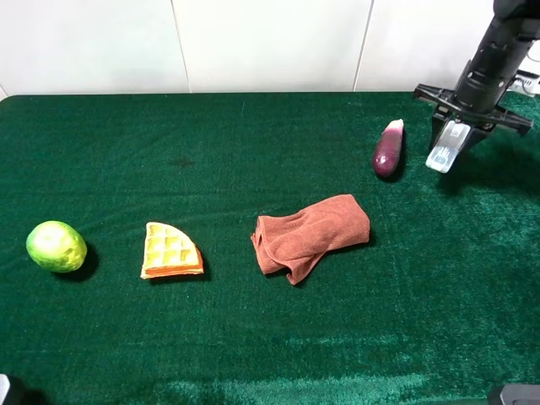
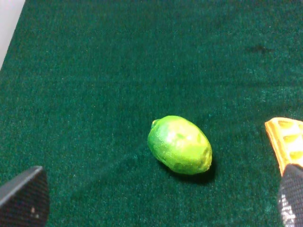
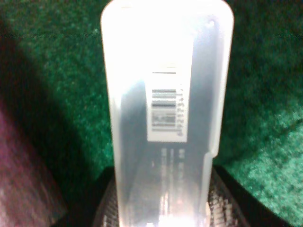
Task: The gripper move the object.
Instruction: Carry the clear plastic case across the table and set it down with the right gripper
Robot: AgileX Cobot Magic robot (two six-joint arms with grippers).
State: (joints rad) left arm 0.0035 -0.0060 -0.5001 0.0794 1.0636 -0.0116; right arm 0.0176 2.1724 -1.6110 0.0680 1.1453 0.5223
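The object, a pale translucent plastic bar (image 1: pixel 445 148), is at the back right of the green table, just right of the purple eggplant (image 1: pixel 388 149). My right gripper (image 1: pixel 456 128) is shut on its upper end and holds it tilted, lower end toward the table. I cannot tell whether that end touches the cloth. In the right wrist view the bar (image 3: pixel 165 94), with a barcode label, sticks out between the dark fingers (image 3: pixel 225 205). My left gripper (image 2: pixel 158 201) is open and empty, high over the table near the green lime (image 2: pixel 180 144).
A brown cloth (image 1: pixel 310 235) lies crumpled mid-table. A waffle wedge (image 1: pixel 170 251) and the lime (image 1: pixel 56 245) lie at the left. The eggplant shows as a dark mass (image 3: pixel 23 179) beside the bar. A white wall backs the table.
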